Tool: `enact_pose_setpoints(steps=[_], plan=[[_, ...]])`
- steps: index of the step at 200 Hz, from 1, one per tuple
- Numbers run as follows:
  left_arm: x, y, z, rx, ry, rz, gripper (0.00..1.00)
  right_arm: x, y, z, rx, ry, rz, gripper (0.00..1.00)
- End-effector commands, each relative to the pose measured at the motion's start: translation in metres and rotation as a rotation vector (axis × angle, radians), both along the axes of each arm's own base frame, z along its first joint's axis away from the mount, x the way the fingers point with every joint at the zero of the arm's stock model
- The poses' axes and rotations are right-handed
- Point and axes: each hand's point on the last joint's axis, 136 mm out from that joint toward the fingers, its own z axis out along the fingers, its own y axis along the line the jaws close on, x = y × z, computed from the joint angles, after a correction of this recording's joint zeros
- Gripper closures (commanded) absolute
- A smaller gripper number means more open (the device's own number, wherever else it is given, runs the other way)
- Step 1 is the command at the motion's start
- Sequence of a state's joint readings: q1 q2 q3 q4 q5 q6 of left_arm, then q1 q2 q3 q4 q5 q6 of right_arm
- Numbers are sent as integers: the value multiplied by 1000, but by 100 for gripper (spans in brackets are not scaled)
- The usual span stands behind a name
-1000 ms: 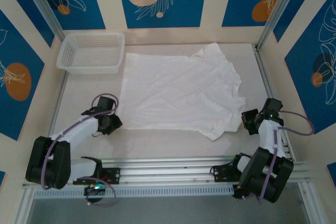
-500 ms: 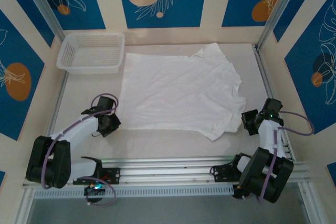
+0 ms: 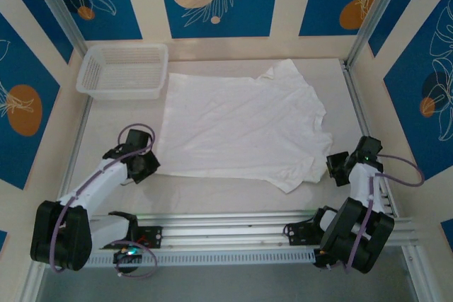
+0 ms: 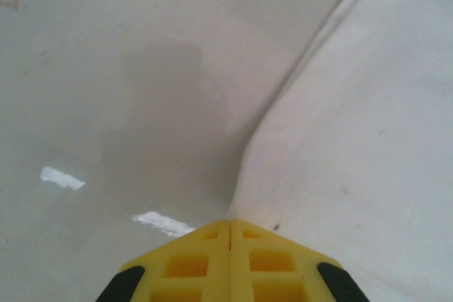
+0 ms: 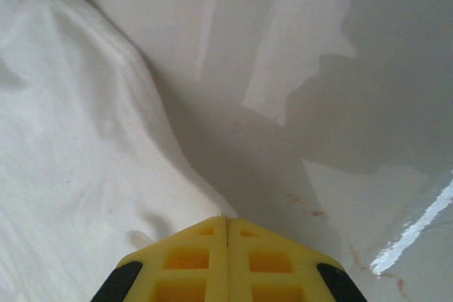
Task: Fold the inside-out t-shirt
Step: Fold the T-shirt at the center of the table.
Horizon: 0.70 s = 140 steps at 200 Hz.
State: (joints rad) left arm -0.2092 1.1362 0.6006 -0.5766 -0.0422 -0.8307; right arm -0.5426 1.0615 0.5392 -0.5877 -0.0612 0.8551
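Observation:
The inside-out t-shirt (image 3: 241, 125) lies spread flat and white across the middle of the table, one sleeve toward the back and one toward the front. My left gripper (image 3: 147, 164) is at its near-left corner. In the left wrist view the shirt's edge (image 4: 354, 118) runs straight into the closed yellow jaws of that gripper (image 4: 230, 223). My right gripper (image 3: 335, 166) sits at the shirt's right edge. In the right wrist view the cloth (image 5: 64, 139) rises in a fold and ends at the tip of that shut gripper (image 5: 226, 218).
A white mesh basket (image 3: 124, 70) stands at the back left corner, just left of the shirt. Bare grey table (image 3: 226, 192) runs along the front between the arms. Metal rails (image 3: 361, 118) and patterned walls close in the sides.
My left gripper has shut on the shirt's near-left corner and drawn it a little to the left. The right gripper has shifted slightly toward the front.

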Motion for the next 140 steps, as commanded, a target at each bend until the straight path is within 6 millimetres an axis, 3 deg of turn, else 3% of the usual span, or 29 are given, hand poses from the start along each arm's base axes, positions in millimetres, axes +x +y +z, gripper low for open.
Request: enact_pose_setpoints(steps=[1, 29, 57, 90, 140], plan=[[28, -6, 30, -22, -74, -30, 100, 22, 2, 33, 9, -94, 33, 100], [61, 1, 49, 47, -120, -29, 100, 43, -3, 50, -12, -124, 40, 100], [88, 2, 48, 57, -140, -13, 100, 61, -8, 51, 4, -128, 33, 100], [106, 8, 41, 18, -151, 39, 100, 81, -15, 56, 0, -131, 50, 100], [127, 10, 63, 19, -212, 28, 100, 104, -13, 66, -3, -152, 87, 100]])
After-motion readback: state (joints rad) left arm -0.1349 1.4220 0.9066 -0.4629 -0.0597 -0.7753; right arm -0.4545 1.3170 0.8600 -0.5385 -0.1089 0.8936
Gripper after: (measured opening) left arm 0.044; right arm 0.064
